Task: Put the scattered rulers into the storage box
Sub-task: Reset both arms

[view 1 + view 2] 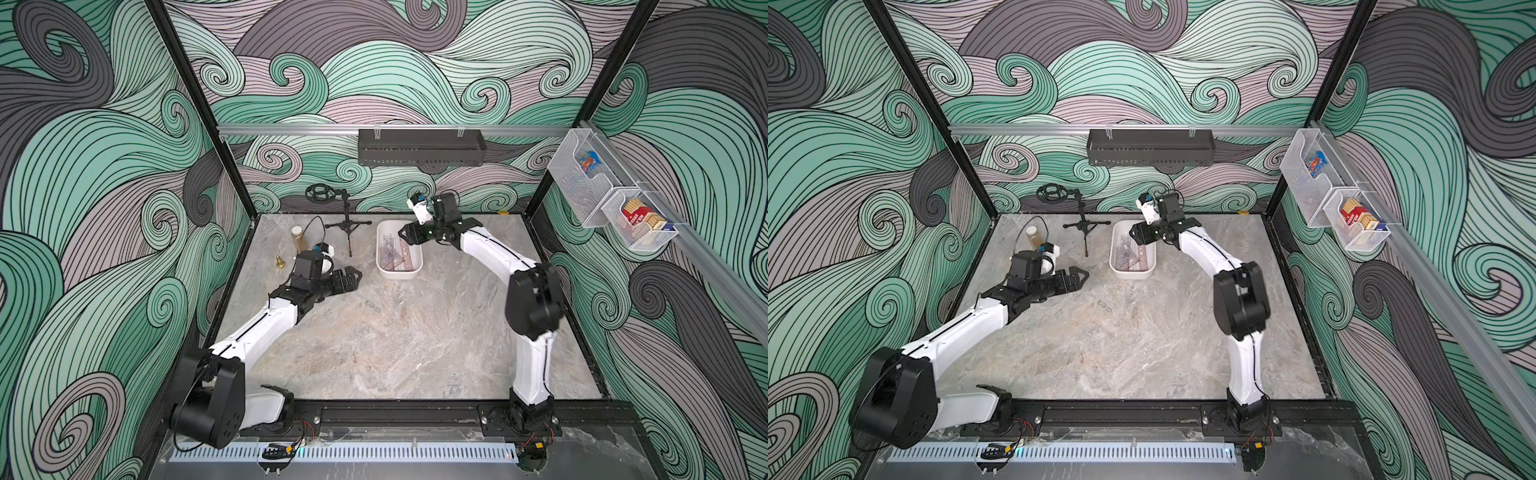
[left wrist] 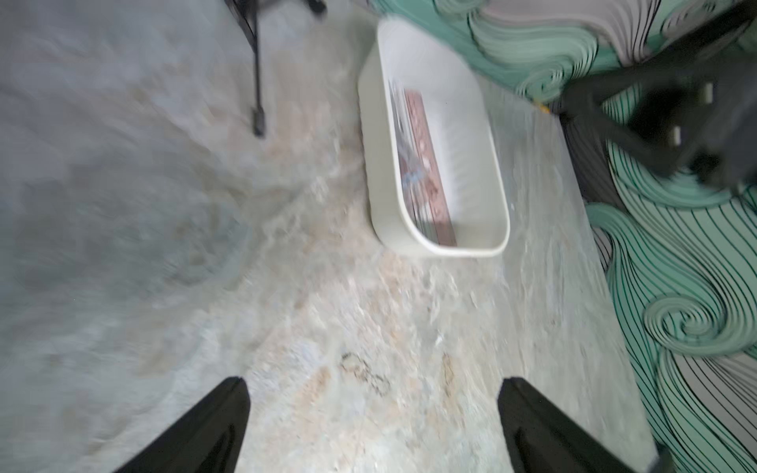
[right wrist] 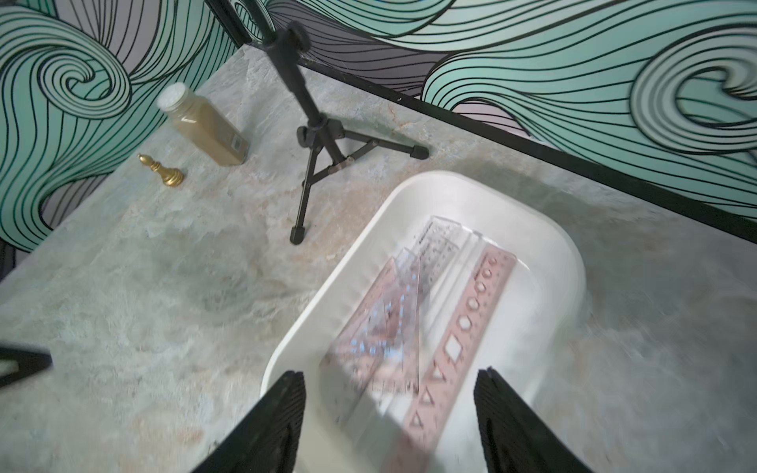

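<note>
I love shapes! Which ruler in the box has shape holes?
The long pinkish-brown ruler: a row of cut-out shapes runs along it. The other long ruler is clear.

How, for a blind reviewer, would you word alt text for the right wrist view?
The right gripper, jaws open and empty, hangs over the storage box holding the rulers. Beyond stand a tripod, a brown bottle and a gold chess piece.

The table (image 1: 395, 332) was lit brightly and evenly, with soft shadows. Both top views were rendered sharp, slightly bowed at the edges. The left wrist view was smeared throughout by motion blur. In the right wrist view the rulers (image 3: 463, 327) and storage box (image 3: 450, 180) were blurred, the tripod (image 3: 315, 135) fairly crisp.
</note>
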Controlling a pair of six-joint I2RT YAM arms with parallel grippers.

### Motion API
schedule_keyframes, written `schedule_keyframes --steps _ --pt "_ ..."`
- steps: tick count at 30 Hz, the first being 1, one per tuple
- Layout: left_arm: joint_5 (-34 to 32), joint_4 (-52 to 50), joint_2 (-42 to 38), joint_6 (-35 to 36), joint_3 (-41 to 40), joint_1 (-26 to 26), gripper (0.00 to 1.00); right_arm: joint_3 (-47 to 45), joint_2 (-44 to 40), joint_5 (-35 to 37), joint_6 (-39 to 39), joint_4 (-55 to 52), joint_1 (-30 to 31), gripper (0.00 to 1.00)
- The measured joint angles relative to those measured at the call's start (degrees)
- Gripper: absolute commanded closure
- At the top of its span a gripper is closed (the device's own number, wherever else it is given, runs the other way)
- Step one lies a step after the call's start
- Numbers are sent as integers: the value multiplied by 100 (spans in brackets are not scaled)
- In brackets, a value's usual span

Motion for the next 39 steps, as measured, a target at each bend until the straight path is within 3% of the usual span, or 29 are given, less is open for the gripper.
schedule_keyframes --steps 2,5,7,10,16,23,26,29,39 --pt "-632 369 -361 22 -367 0 1 -1700 -1342 638 168 1091 138 0" --pt "-1486 1021 -922 262 -1244 0 1 -3838 -3082 1784 116 2782 144 0" --pt "-1971 1775 -1403 673 -2103 0 1 -4861 -3729 2385 -109 3659 -13 0" --pt "-2658 2076 -1432 1091 -2653 79 1 -6026 -4019 3246 -461 4513 -267 0" --pt "-2785 3923 216 1923 -2684 315 2 -8085 -3556 4162 -678 6817 -774 0" --pt "-2151 5108 1217 2476 -2345 920 1 -7812 -1775 4363 -944 9215 -1123 0" --pt "-1947 6520 1729 2498 -2677 1215 1 -7637 -1834 3816 -640 9176 -1775 0" --pt "-1873 6548 1897 2468 -2806 1351 1 -7305 -1744 3405 -367 9014 -2291 0" --pt "-1687 7412 1985 2520 -2855 1355 2 -7333 -1687 3086 -101 8944 -2267 0"
